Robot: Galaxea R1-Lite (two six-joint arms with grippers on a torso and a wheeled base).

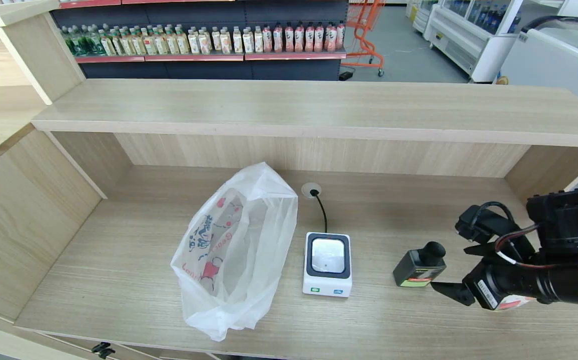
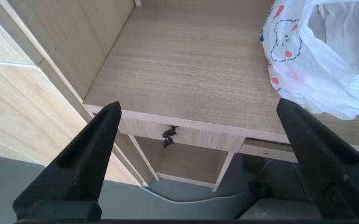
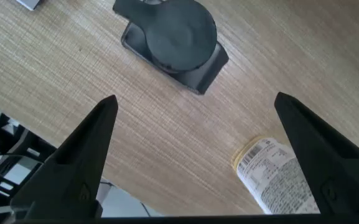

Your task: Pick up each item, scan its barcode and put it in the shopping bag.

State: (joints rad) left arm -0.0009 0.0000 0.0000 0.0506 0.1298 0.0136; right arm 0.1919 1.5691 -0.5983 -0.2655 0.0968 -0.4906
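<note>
Light wood-grain desk (image 1: 118, 270) with a raised back ledge; a store aisle lies beyond it.

Long store shelf (image 1: 208, 57) at 12 o'clock past the ledge, lined with upright drink bottles, greenish-labelled ones at its left end and pink ones at its right.

Translucent white plastic shopping bag (image 1: 233, 250) stands slumped at desk centre, at 9 o'clock from the scanner and just beside it. Red and blue cartoon figures and lettering are printed on its side. Contents cannot be told through the film.

White box-shaped barcode scanner (image 1: 327, 264) has a dark glass window facing up and two small stickers on its near edge. A black cable (image 1: 322, 210) runs off toward 12 o'clock into a round desk grommet.

Dark square bottle (image 1: 419, 267) with a round black cap sits at 3 o'clock from the scanner, well apart from it. It has a green-and-red label on its near face.

Small cylindrical item with a white barcode label (image 3: 272, 177) lies on the desk near the bottle, under the right arm.

Right claw (image 3: 196, 102): fingers spread wide, gripping nothing, above the desk just beside the bottle.

Left claw (image 2: 199, 107): fingers spread wide, gripping nothing, over the desk's near edge at 7 o'clock from the bag.
</note>
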